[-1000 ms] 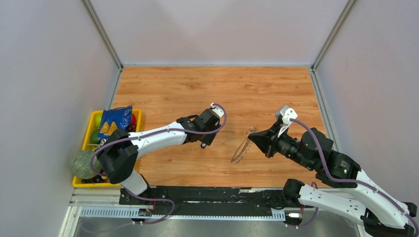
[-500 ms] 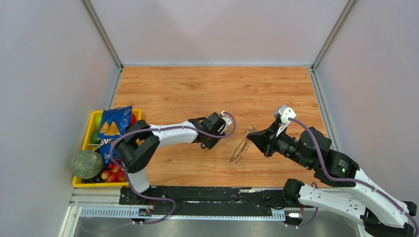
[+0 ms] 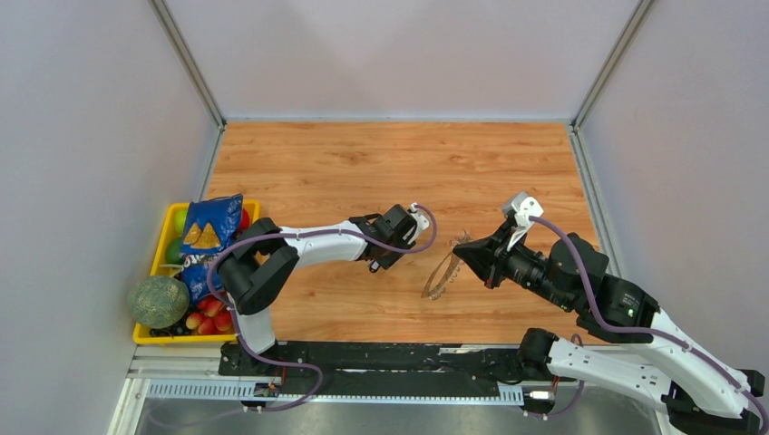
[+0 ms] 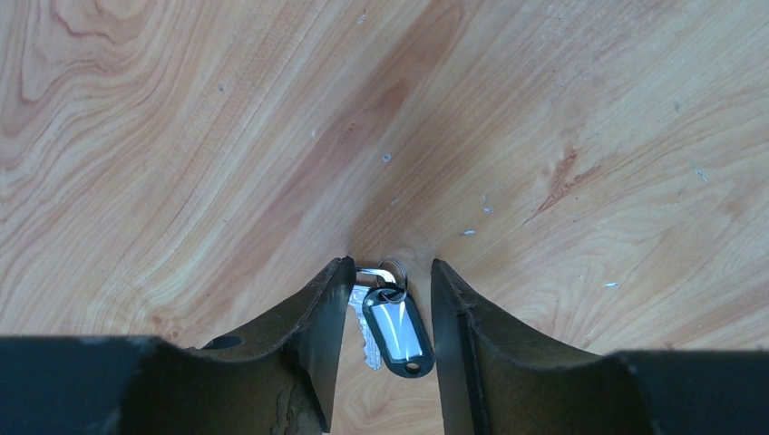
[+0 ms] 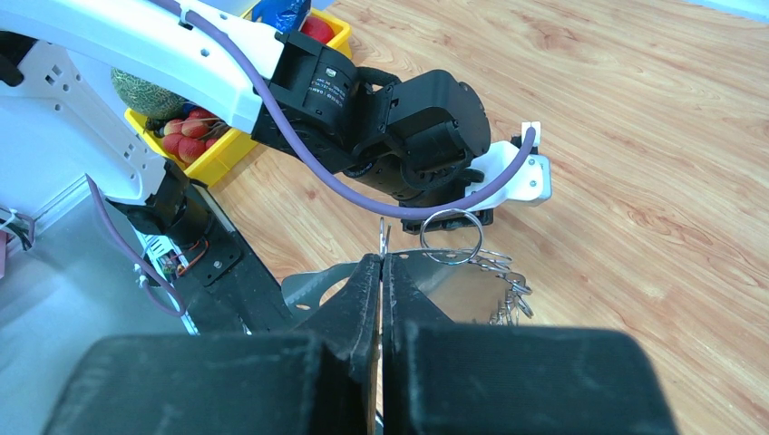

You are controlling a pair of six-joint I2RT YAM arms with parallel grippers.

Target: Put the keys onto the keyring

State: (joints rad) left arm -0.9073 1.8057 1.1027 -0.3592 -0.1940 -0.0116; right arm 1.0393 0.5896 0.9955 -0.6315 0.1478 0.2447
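**L hand straddles key; R hand clamps keyring**

L hand [image 4: 388,267]: fingers partway apart, tips down by the surface [image 3: 363,163]. The key [image 4: 397,331] lies flat between them w/ black tag and small split ring. Blade partly hidden behind one finger; can't tell if either pad touches it. In top view the key's black tag pokes out beside the hand.

R hand [image 5: 382,263]: pinched tight on the keyring [image 3: 441,274] rim. Wrist view gives the hoop as a broad see-through piece, w/ one larger ring and a row of small rings along its edge.

Pose: L arm stretched low to its right, wrist pointing down. R arm reaches left, hoop tilted; its low end is near the surface, contact unclear.

Room: hands near each other mid-surface, not touching. Walls and the yellow bin [image 3: 145,337] at the left edge are well apart from both.
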